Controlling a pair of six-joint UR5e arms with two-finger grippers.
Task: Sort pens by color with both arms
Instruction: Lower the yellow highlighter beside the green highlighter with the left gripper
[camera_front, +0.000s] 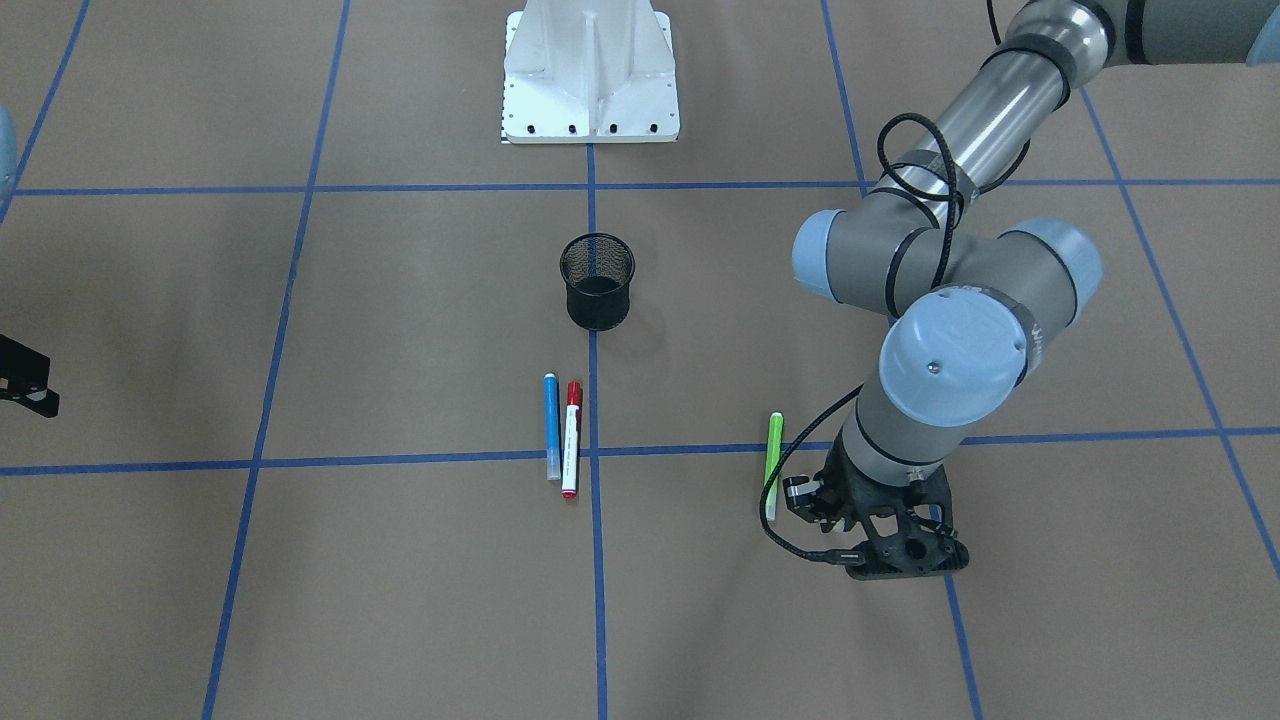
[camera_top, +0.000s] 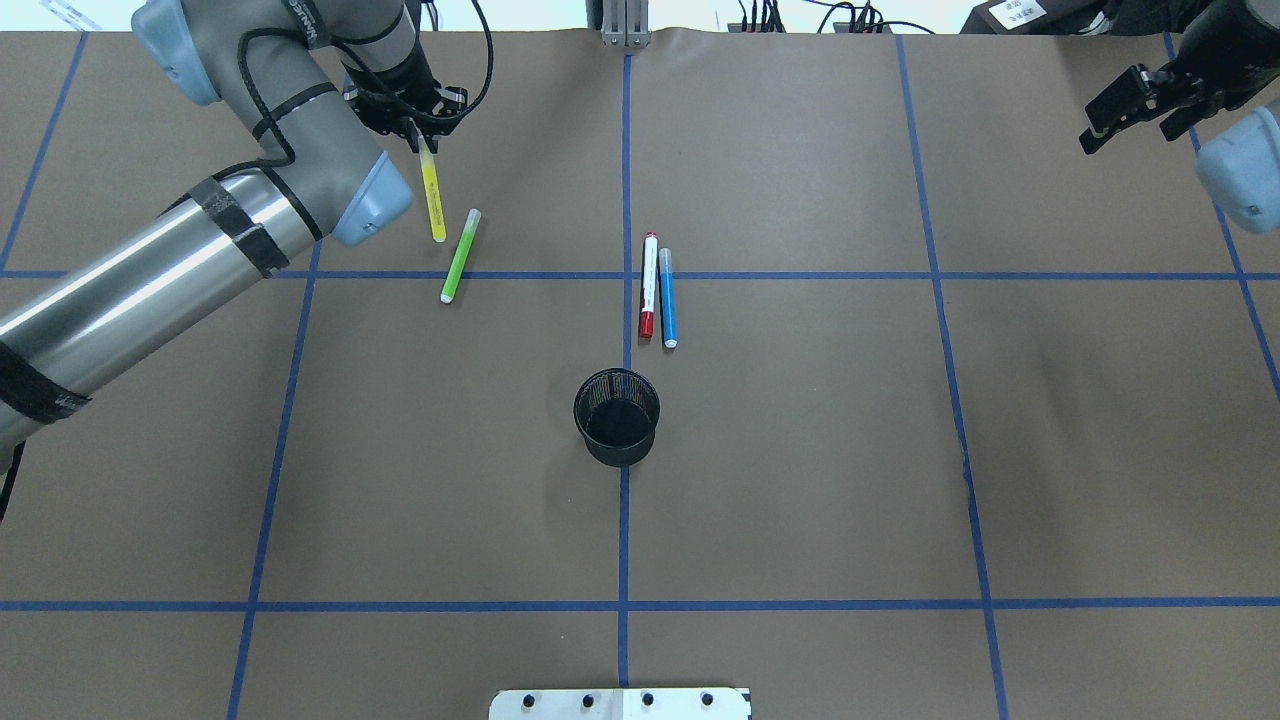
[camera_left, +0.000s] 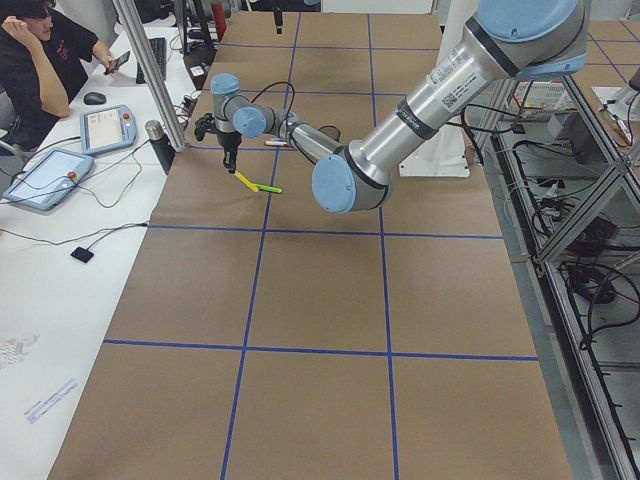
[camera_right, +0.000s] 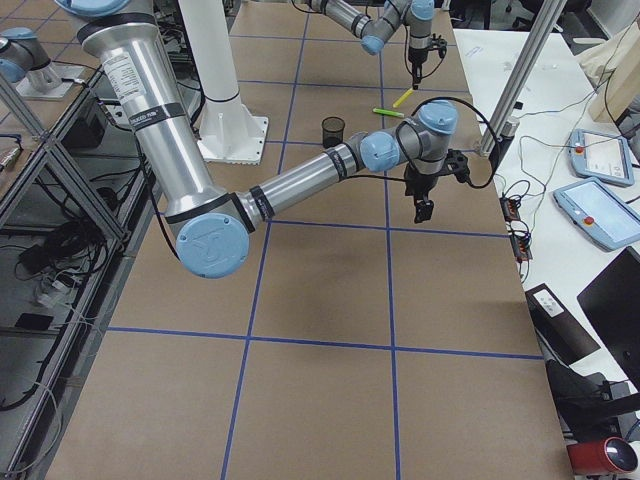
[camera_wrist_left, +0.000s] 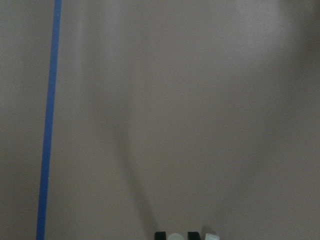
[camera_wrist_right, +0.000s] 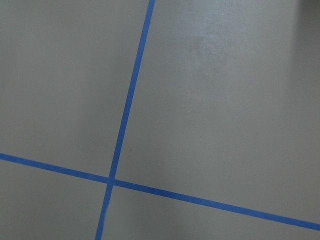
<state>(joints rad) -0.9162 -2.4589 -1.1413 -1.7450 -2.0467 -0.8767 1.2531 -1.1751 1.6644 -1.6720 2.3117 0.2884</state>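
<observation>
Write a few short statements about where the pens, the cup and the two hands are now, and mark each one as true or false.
1. The left hand is shut on the yellow pen. True.
2. The green pen stands inside the black mesh cup. False: it lies on the table, close to the yellow pen.
3. The red pen and the blue pen lie side by side. True.
4. The right hand holds the blue pen. False: it is open, holds nothing, and is far from all the pens.
5. The cup lies on its side. False: it stands upright.
</observation>
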